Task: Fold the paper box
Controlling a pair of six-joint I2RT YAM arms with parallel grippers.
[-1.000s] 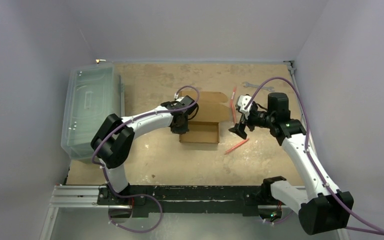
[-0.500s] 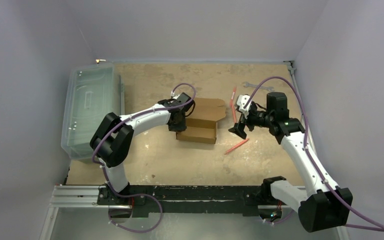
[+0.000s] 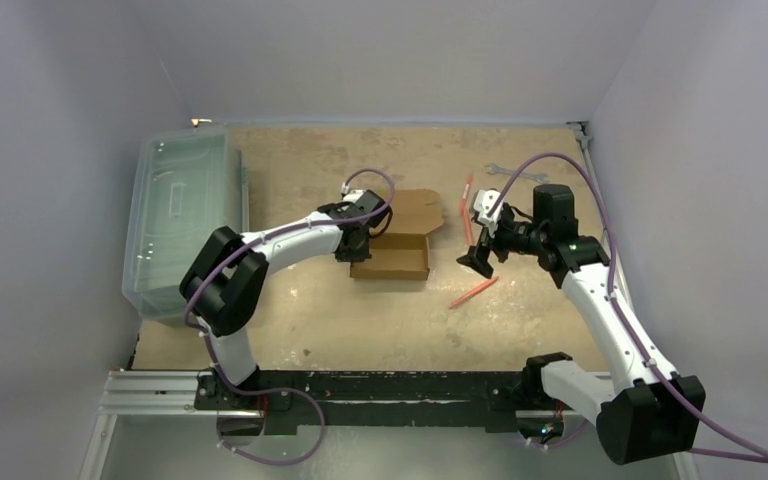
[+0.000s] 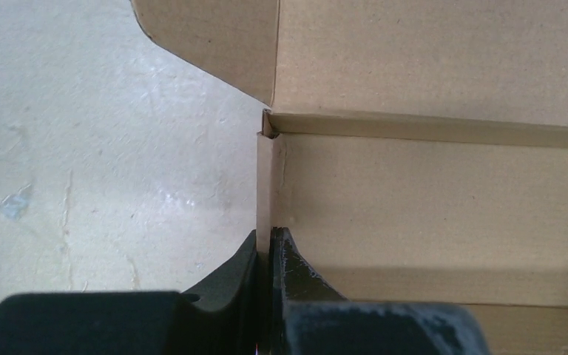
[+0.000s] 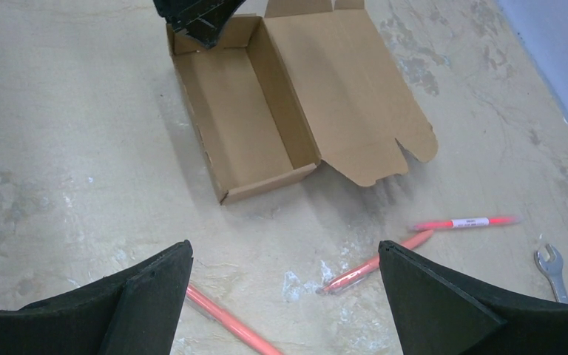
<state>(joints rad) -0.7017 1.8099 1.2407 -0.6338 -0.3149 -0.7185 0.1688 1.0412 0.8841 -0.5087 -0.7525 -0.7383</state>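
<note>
Left tool (image 4: 269, 244) clenched on the box (image 3: 390, 262) by its end wall, with the cardboard edge pinched between its fingers. Box sits mid-counter (image 3: 310, 320), tray walls up, lid open on the far side. Right tool (image 5: 283, 251) gapes wide, holding nothing — above the counter near pink pens (image 5: 373, 262), right of the box.

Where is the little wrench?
In the top view, the wrench lies on the right side of the table, near its far edge, just to the right of a pink pen.
</note>
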